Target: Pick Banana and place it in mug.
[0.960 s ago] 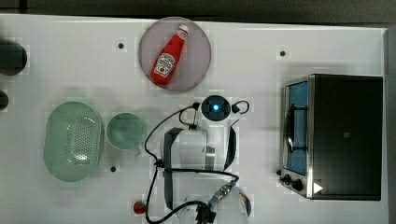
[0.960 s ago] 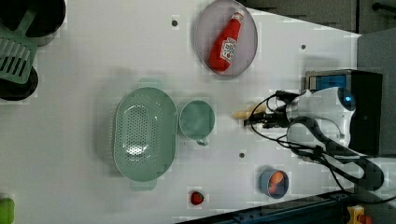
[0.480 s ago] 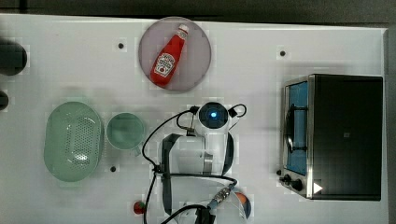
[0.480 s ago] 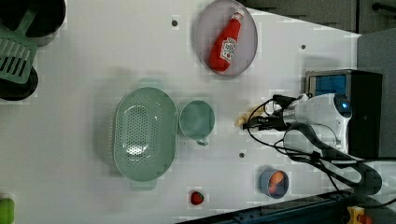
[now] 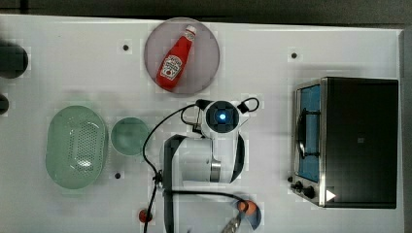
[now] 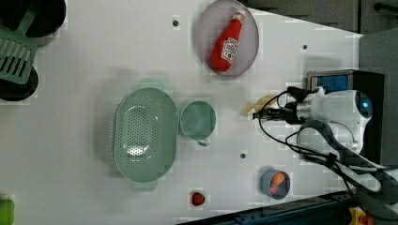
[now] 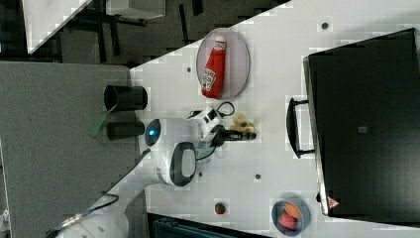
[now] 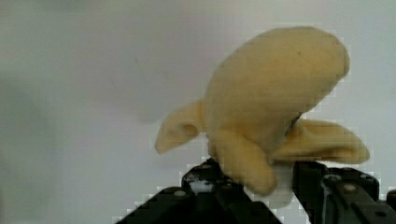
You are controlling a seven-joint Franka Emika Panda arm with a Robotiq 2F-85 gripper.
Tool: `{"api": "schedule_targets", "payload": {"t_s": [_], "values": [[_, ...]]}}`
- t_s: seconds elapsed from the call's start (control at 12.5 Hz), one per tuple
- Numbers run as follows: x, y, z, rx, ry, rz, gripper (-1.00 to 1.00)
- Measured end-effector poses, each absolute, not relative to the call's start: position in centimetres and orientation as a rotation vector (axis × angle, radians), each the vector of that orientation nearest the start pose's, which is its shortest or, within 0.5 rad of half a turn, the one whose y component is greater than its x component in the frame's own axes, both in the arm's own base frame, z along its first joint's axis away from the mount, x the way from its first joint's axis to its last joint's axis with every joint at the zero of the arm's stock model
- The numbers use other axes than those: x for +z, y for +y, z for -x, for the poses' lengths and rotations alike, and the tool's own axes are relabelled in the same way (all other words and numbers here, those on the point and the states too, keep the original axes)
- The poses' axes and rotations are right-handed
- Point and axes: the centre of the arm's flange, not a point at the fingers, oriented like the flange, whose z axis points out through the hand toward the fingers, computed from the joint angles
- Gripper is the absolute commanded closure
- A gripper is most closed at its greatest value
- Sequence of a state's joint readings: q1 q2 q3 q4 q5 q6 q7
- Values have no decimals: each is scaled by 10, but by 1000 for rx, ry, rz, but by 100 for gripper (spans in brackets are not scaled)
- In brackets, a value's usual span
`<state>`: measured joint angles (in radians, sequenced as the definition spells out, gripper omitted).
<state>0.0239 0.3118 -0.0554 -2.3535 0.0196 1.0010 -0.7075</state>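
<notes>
While our fingers [image 8: 210,184] clench on the banana [image 8: 275,107], having closed from wide open a moment ago, our gripper [image 6: 257,114] counts it as grasped, already being lifted. In the left view the mug [image 6: 198,120] waits well apart; the wrist view reveals peeled flaps.

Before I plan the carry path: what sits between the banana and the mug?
Nothing: in the left view, only bare white table lies between the banana and the mug.
</notes>
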Motion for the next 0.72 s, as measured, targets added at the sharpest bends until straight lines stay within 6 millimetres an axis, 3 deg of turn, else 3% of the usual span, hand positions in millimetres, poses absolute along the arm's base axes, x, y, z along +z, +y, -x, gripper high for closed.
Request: {"api": "schedule_targets", "payload": {"t_s": [0.08, 0.24, 0.32, 0.4, 0.56, 0.72], "values": [[212, -15, -506, 105, 185, 3140, 30], [275, -14, -513, 26, 157, 3148, 30], [304, -16, -511, 73, 160, 3148, 30], [339, -14, -512, 94, 155, 3147, 30], [416, -5, -522, -27, 159, 3126, 30], [480, 10, -526, -114, 140, 3116, 30]]}}
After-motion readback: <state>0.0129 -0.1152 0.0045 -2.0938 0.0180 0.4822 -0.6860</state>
